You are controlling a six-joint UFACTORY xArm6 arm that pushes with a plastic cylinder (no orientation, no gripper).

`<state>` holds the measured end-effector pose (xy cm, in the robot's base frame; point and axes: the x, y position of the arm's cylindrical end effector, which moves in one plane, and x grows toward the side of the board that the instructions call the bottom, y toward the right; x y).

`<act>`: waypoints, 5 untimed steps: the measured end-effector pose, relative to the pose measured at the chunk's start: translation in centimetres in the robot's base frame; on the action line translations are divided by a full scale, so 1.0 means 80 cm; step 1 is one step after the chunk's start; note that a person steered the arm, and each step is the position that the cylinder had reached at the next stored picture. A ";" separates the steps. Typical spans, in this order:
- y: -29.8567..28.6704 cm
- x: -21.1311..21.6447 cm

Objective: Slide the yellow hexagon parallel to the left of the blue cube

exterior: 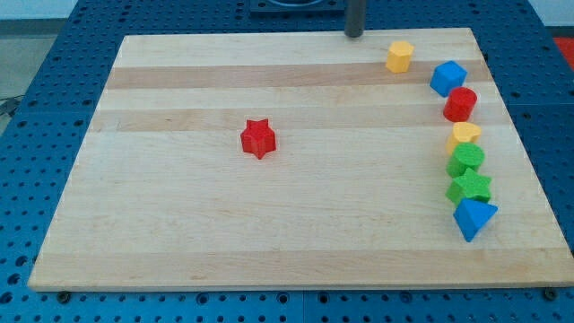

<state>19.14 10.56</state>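
Because the arm carries only a rod and no fingers, there is nothing to spread or pinch. The tip [355, 34] sits at the view's top edge of the surface [179, 224], just left of the yellow hexagon [400, 56], which lies up-left of the blue cube [448, 78]. The hexagon looks light, rigid and prone to spinning, so a push should meet a flat side squarely.

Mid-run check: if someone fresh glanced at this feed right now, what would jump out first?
Probably the red star, alone left of the board's middle. Next, the curved line of blocks down the view's right: yellow hexagon, blue cube, red cylinder, a yellow block, two green ones, and a blue triangle. My tip sits at the top edge, left of the hexagon, touching nothing.
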 end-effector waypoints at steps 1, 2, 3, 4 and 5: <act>0.034 0.001; 0.034 0.001; 0.109 0.004; 0.159 0.009; 0.159 0.009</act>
<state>19.88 23.26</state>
